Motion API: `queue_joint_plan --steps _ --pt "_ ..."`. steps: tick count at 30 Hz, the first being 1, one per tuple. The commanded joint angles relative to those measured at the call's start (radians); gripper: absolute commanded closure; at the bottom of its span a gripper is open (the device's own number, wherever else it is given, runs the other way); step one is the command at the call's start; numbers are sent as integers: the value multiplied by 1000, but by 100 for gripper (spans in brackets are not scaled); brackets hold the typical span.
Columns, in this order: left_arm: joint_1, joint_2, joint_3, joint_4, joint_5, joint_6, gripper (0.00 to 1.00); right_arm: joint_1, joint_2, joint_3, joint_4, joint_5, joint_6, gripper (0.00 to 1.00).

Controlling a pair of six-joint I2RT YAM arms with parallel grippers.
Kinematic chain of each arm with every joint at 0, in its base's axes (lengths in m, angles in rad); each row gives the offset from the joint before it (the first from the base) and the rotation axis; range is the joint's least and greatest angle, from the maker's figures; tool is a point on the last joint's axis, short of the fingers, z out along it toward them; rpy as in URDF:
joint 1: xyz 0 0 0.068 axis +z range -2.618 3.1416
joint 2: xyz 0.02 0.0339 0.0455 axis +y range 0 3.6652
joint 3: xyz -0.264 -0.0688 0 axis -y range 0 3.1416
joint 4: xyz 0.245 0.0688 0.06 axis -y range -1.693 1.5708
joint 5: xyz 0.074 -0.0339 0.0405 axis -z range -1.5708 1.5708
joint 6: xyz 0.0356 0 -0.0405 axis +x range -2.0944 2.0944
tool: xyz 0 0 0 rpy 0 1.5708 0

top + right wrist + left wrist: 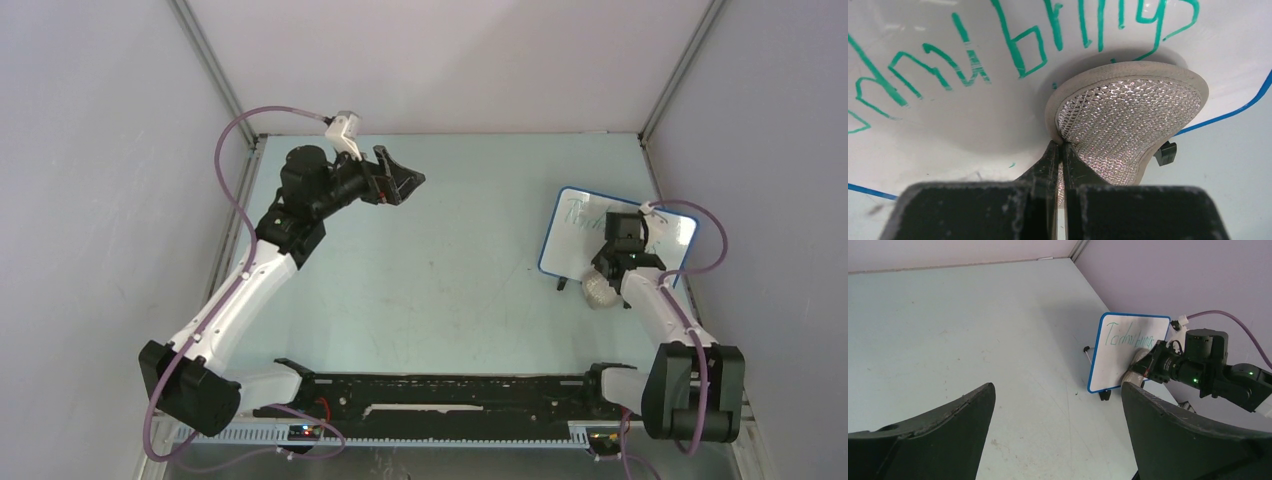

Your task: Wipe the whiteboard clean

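The whiteboard (575, 235) stands tilted at the right of the table, blue-rimmed, on small black feet, with green handwriting across its upper part; it also shows in the left wrist view (1118, 352) and fills the right wrist view (948, 100). My right gripper (1062, 146) is shut on the edge of a grey-beige oval sponge pad (1133, 125) with a silvery mesh back. The pad presses against the board's lower part, just under the writing. In the top view the right gripper (612, 268) is in front of the board. My left gripper (405, 180) is open and empty, raised a little left of the table's middle.
The table (440, 250) is pale blue-green, with grey walls at the back and sides. A black rail (450, 395) runs along the near edge between the arm bases. A purple cable (700, 225) loops beside the board.
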Motion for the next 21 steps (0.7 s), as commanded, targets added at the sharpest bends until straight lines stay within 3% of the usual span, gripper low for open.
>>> queue_joint_plan --steps 1,5,10,14,21 --pt "6 -12 -29 33 16 -8 2 77 38 45 46 11 -16 100" --pt "8 -3 -29 34 24 -13 2 243 116 131 31 59 18 100" --pt "8 -8 -30 31 12 -7 2 305 200 170 22 24 75 100" --pt "8 -5 -28 32 21 -12 2 270 178 147 -5 58 63 100" --pt "13 -6 -29 38 29 -21 2 87 59 6 4 7 13 100"
